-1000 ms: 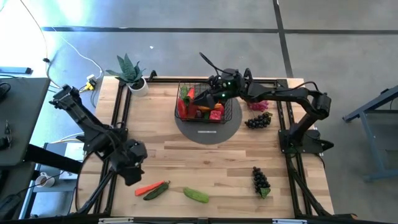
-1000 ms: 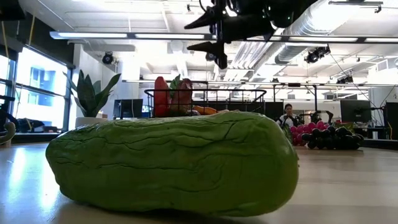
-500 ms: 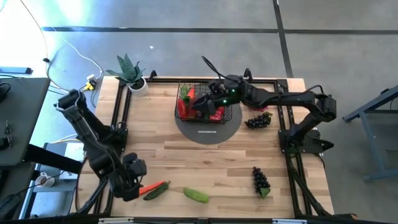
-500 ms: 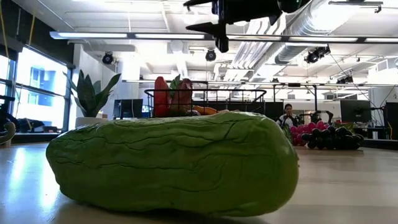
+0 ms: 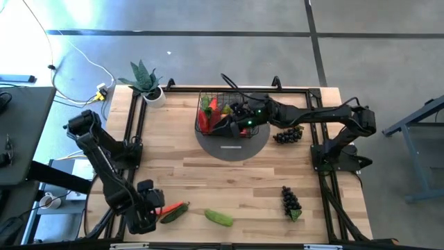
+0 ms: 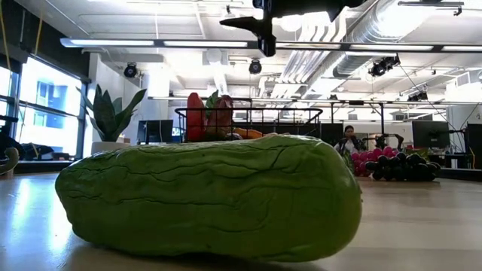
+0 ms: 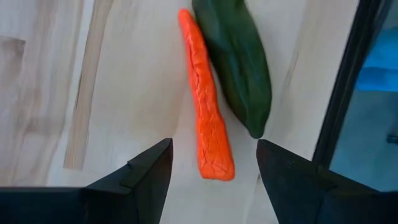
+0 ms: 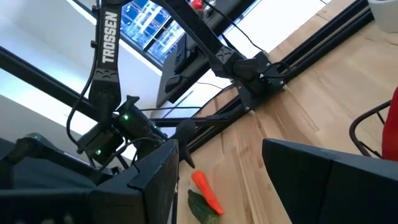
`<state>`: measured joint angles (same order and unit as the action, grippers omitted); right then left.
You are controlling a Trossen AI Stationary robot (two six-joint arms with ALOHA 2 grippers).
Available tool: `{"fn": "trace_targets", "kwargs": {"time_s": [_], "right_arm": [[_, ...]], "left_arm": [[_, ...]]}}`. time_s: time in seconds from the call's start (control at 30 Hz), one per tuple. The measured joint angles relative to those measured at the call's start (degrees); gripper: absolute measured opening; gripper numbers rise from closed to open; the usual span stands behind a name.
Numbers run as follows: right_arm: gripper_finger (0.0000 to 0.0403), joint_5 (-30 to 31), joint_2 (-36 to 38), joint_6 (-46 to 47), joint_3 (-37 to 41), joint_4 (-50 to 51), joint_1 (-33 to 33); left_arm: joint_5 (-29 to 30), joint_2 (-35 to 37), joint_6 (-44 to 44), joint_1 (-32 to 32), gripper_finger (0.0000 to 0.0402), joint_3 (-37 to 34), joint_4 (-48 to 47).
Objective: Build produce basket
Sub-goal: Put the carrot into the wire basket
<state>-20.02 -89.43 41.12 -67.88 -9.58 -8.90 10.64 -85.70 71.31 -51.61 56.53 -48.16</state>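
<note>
The left gripper (image 5: 151, 212) hovers low at the bench's (image 5: 236, 180) near edge toward the left corner, fingers (image 7: 140, 177) spread apart and empty — the carrot's (image 7: 206, 121) thick end lies between them. The right gripper (image 5: 223, 125) hangs above the basket (image 5: 229, 114), fingers parted, nothing between them.

The basket sits on a grey mat (image 5: 260, 142) at the middle of the far edge, holding red, green and orange produce (image 5: 208, 114). A potted plant (image 5: 146, 82) stands at the far left corner.

Dark grapes (image 5: 288, 134) lie just right of the mat, with pink grapes (image 5: 290, 118) beside them. A second dark bunch (image 5: 291, 201) lies toward the near right corner.

A light green cucumber (image 5: 218, 217) lies at the near edge. Left of it a dark green pepper (image 5: 173, 214) rests alongside the carrot — the two touch or nearly so.
</note>
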Motion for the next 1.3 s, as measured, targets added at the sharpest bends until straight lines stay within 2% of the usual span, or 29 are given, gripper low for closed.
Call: {"fn": "trace_targets", "kwargs": {"time_s": [0.47,1.07,1.17,1.3], "right_arm": [[0.0216,0.2,0.0,0.4,0.0,0.5,1.6],[0.0216,0.1,0.0,0.4,0.0,0.8,1.9],[0.0216,0.1,0.0,0.4,0.0,0.8,1.9],[0.0216,0.0,-0.1,0.5,0.0,0.8,1.9]], "left_arm": [[-5.6,-7.1,0.0,-0.3,0.0223,0.0,3.1],[-7.4,-15.4,0.1,-0.2,0.0222,0.0,3.1],[-7.6,-16.2,-0.1,-0.2,0.021,0.3,3.2],[-7.6,-16.4,-1.3,-0.2,0.0174,0.2,3.5]]}}
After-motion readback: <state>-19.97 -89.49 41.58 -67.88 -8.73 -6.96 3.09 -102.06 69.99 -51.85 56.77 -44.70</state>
